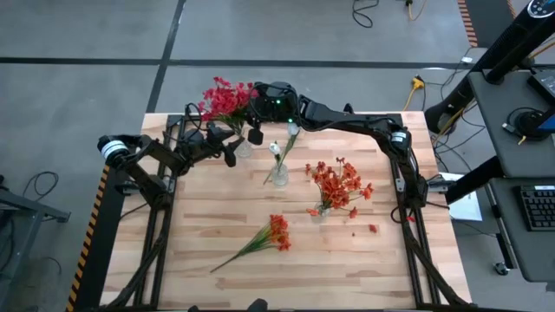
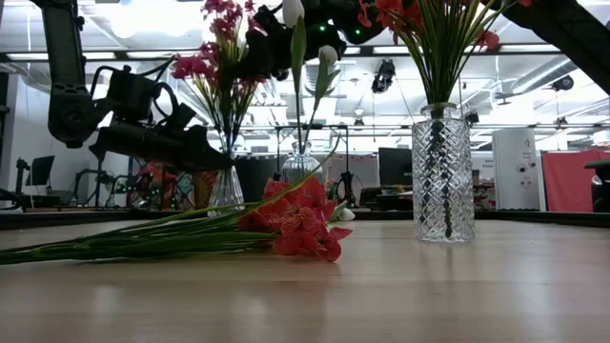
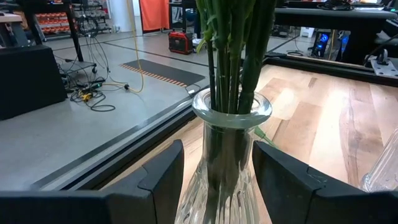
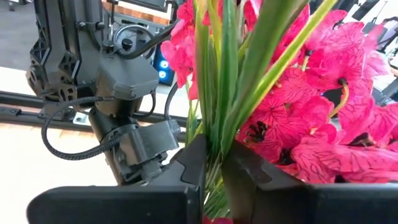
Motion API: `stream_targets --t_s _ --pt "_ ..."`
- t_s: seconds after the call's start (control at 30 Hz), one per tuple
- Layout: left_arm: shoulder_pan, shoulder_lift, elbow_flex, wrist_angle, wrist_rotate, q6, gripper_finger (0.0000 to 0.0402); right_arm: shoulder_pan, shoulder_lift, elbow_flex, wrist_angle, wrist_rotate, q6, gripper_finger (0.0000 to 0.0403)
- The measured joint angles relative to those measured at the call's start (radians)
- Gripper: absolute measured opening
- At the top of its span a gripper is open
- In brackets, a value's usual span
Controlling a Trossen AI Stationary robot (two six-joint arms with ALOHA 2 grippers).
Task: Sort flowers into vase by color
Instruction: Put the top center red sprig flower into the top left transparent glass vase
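A bunch of crimson-red flowers (image 1: 225, 97) stands in a clear glass vase (image 1: 244, 150) at the table's far left. My left gripper (image 1: 231, 149) is at this vase, one finger on each side. My right gripper (image 1: 257, 132) reaches over from the right and is shut on the bunch's green stems above the vase. White buds (image 1: 276, 149) stand in a middle vase (image 1: 280, 178). Orange-red flowers (image 1: 340, 184) stand in a right vase (image 2: 442, 171). A loose orange-red bunch (image 1: 270, 234) lies flat on the table. My left gripper clasps the vase's ribbed body (image 3: 219, 163) below its flared rim, one finger on each side, coming level from the table's left. The vase stands upright on the table. My right gripper pinches the crimson bunch's green stems (image 4: 214, 134) between its two fingers, across them, just below the blooms. The stems run down into the vase.
The three vases stand in a loose row across the table's far half. A small red piece (image 1: 373, 228) lies near the right vase. The near half of the table holds only the loose bunch. Cables and floor lie beyond the far edge.
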Motion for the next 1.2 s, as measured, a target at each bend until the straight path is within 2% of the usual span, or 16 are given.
stream_targets --t_s 1.2 --pt "0.0 0.0 0.0 0.002 0.0 0.0 0.0174 -0.007 0.001 -0.013 -0.071 -0.029 0.0 0.0032"
